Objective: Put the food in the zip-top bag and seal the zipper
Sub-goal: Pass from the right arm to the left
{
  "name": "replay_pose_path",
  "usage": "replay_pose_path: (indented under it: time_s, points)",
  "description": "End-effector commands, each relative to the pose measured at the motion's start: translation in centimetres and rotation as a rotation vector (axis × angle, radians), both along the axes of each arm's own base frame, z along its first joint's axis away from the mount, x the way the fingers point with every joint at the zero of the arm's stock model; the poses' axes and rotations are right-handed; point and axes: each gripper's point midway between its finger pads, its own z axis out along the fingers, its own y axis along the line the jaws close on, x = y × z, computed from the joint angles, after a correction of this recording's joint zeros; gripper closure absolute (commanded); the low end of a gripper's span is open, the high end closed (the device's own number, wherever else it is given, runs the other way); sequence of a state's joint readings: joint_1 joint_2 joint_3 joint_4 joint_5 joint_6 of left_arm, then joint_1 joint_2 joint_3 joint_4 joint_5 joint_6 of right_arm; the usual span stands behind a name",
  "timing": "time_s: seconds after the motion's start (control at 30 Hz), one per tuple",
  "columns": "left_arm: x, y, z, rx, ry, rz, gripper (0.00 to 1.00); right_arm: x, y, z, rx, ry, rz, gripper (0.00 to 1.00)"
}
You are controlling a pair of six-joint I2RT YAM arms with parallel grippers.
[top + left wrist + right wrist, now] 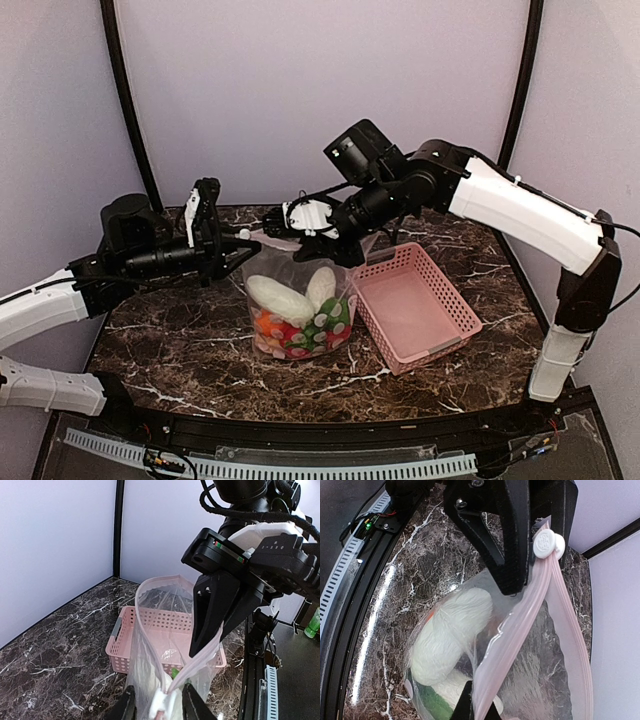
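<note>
1. At the middle of the table (180, 350), the bag (268, 272) hangs upright with its mouth up, slung between the two grippers. Bare table shows in front of it and to its left.
2. The basket (410, 310) stands just beside the bag on the right, so room is tight on that side. The back wall is close behind.
3. The food (300, 320) lies inside the bag, heaped at the bottom and well below the mouth.
4. The zipper (515, 630) runs with its long axis from one gripper to the other. One lip is drawn straight and the far lip (137, 610) bows away from it, so the mouth reads as unsealed.
5. The right gripper (200, 650) is pressed together on one lip of the mouth, partway along it.
6. The left gripper (160, 706) pinches the zipper's left end, as far as its cropped view shows.
7. Judgement: sealing turns on this axis. Drawing the ends apart should lay the lips together, and one gripper could then press along the strip toward the other. Only the left one holds an end.
</note>
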State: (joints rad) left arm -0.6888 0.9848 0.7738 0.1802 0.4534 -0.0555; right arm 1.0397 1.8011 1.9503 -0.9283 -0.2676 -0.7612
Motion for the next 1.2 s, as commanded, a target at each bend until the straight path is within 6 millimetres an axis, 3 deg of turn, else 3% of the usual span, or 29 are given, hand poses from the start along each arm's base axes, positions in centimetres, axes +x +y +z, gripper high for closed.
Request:
replay_pose_path:
  time_s: [0.0, 0.13, 0.33, 0.57, 0.93, 1.0, 1.17]
  points:
    - [-0.3, -0.2, -0.4, -0.002, -0.017, -0.032, 0.66, 0.4, 0.1, 0.2, 0.001, -0.006, -0.017, 0.98]
    - [-0.1, -0.1, -0.7, 0.001, -0.018, -0.025, 0.65, 0.6, 0.1, 0.1, -0.001, -0.009, -0.021, 0.98]
    - [-0.1, 0.0, -0.7, 0.002, -0.014, -0.036, 0.80, 0.6, 0.1, 0.1, -0.003, -0.010, -0.021, 0.98]
    - [-0.1, -0.1, -0.9, 0.001, -0.011, -0.042, 0.83, 0.7, 0.0, 0.0, -0.007, -0.017, -0.024, 0.98]
    - [-0.9, -0.1, 0.3, -0.020, -0.033, -0.076, 0.99, 2.3, -0.2, -0.6, -0.023, -0.036, -0.076, 0.97]
    - [-1.1, 0.0, 0.6, -0.026, -0.040, -0.078, 0.99, 2.5, -0.1, -0.5, -0.021, -0.041, -0.083, 0.94]
    - [-1.3, 0.0, 0.6, -0.015, -0.030, -0.090, 0.99, 1.2, 0.4, 1.6, 0.040, -0.001, -0.030, 0.72]
